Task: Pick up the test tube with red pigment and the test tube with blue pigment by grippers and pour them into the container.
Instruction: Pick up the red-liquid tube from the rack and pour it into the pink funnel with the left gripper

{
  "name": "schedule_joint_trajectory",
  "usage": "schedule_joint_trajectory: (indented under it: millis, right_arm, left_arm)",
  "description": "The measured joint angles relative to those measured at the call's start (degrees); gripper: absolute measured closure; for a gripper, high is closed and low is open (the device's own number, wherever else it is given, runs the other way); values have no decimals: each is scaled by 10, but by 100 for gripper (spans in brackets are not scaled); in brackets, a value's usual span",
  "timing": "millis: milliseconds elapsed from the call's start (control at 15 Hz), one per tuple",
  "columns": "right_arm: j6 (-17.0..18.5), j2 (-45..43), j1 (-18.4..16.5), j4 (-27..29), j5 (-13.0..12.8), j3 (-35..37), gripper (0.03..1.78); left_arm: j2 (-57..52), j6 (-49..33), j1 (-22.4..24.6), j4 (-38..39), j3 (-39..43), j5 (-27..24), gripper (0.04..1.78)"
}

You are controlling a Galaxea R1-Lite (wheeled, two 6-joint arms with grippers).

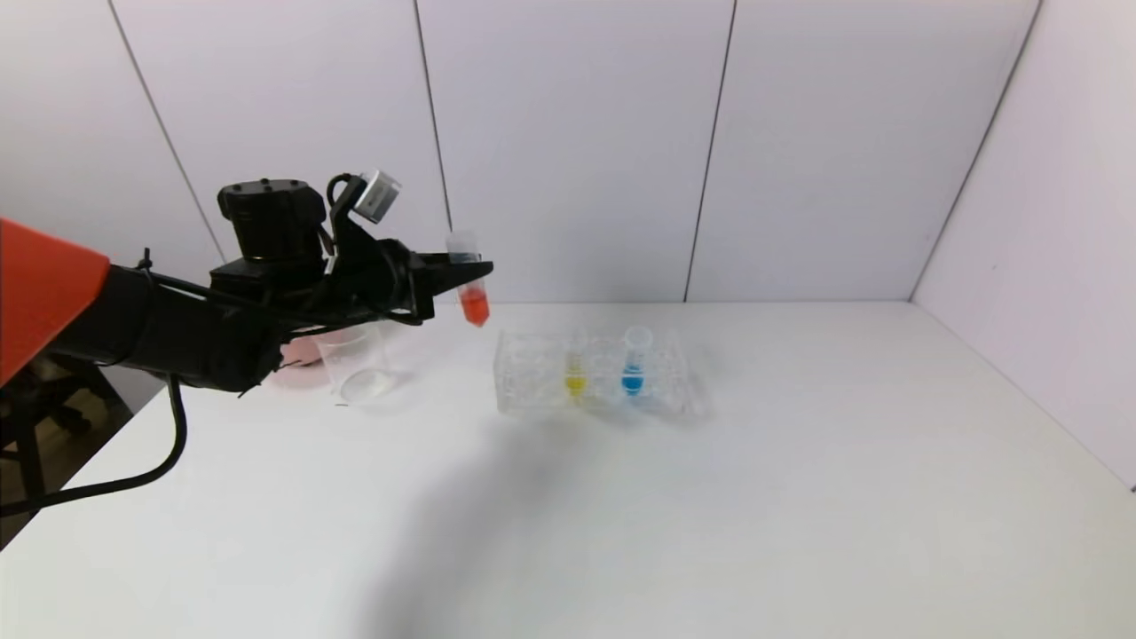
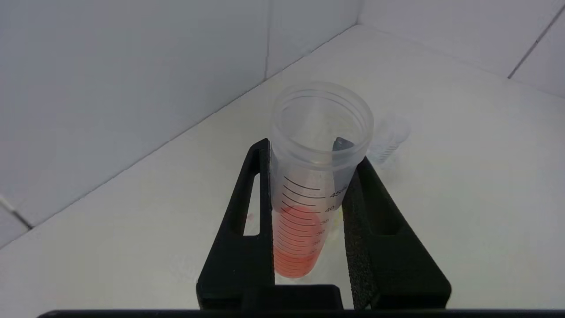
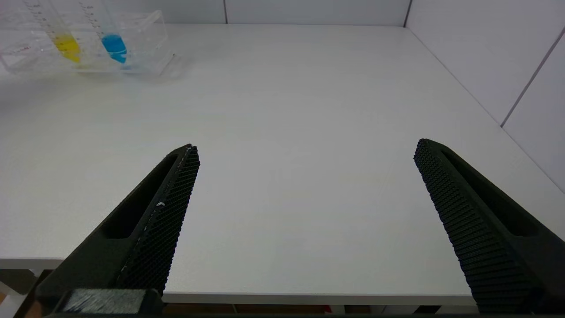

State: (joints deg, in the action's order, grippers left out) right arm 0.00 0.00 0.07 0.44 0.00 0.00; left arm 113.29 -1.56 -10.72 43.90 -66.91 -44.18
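The left gripper (image 1: 461, 271) is clamped on the test tube with red pigment (image 1: 470, 288), holding it in the air above the tabletop (image 1: 621, 497) toward the far left corner. The tube hangs slightly tilted, its open mouth up and the red-orange liquid pooled in its pointed lower end. In the left wrist view the two black fingers (image 2: 247, 229) press against opposite sides of the tube (image 2: 304, 212), whose printed scale lines show above the liquid.

Below and to the left of the held tube, the container (image 1: 355, 362) stands upright on the tabletop near the far left edge, with a pink bowl (image 1: 297, 362) just behind it, partly hidden by the arm.

The test tube with blue pigment (image 1: 633, 364) stands upright in a clear tube rack (image 1: 595, 377) near the middle of the far edge, beside a tube with yellow liquid (image 1: 575, 368).

The right gripper (image 3: 304, 212) hovers over the near edge of the tabletop, its fingers spread wide and holding nothing.
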Motion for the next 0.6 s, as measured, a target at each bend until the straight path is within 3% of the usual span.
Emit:
schedule_joint_trajectory:
  millis: [200,600]
  right_arm:
    - [0,0,0,0,0,0,4]
    - [0,0,0,0,0,0,4]
  left_arm:
    - [-28,1,1,-43,6,111,136]
    - [-87,-3,3,-88,14,264,136]
